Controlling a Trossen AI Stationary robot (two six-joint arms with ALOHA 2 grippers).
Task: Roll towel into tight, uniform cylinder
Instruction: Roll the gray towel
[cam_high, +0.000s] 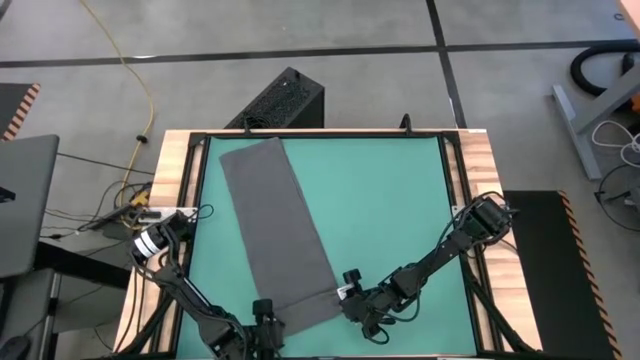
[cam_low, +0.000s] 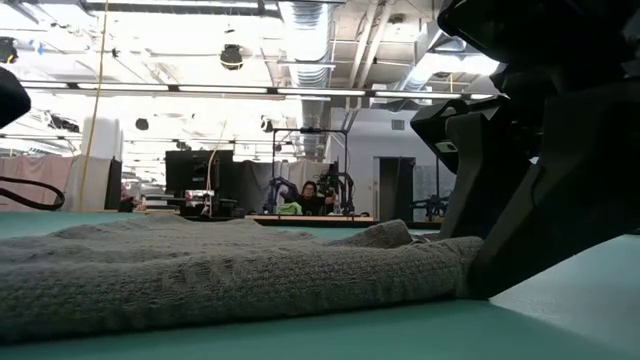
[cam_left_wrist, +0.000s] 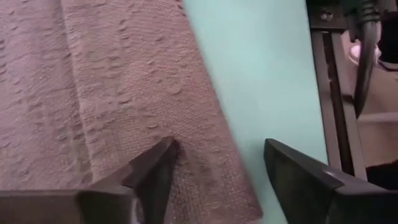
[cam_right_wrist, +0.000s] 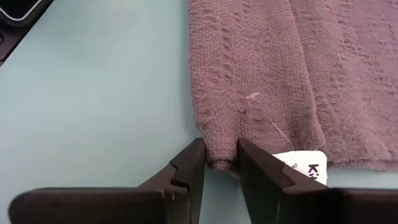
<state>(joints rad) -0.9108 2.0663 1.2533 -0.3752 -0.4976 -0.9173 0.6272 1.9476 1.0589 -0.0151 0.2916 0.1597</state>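
Observation:
The dark grey towel (cam_high: 280, 230) lies flat and unrolled on the green mat (cam_high: 390, 200), slanting from the far left to the near middle. Its white tag (cam_right_wrist: 306, 167) is at the near end. My right gripper (cam_high: 350, 303) is low at the towel's near right corner, part open around it. My left gripper (cam_high: 265, 322) is open at the near left corner. One of its fingers (cam_left_wrist: 157, 169) is over the cloth and the other (cam_left_wrist: 292, 171) over the bare mat. My right gripper has the towel's near right corner (cam_right_wrist: 221, 163) between its two fingers, coming low from the table's right and near side. A small bunch of the hem sits between the fingertips. The rest of the towel lies flat on the mat. My left gripper: I cannot tell whether its finger touches the cloth.
The mat is bare to the right of the towel and in a strip along its left. A black frame rail (cam_high: 455, 190) borders the mat. A black box (cam_high: 280, 100) stands beyond the far edge. Cables (cam_high: 130, 200) lie off the table's left.

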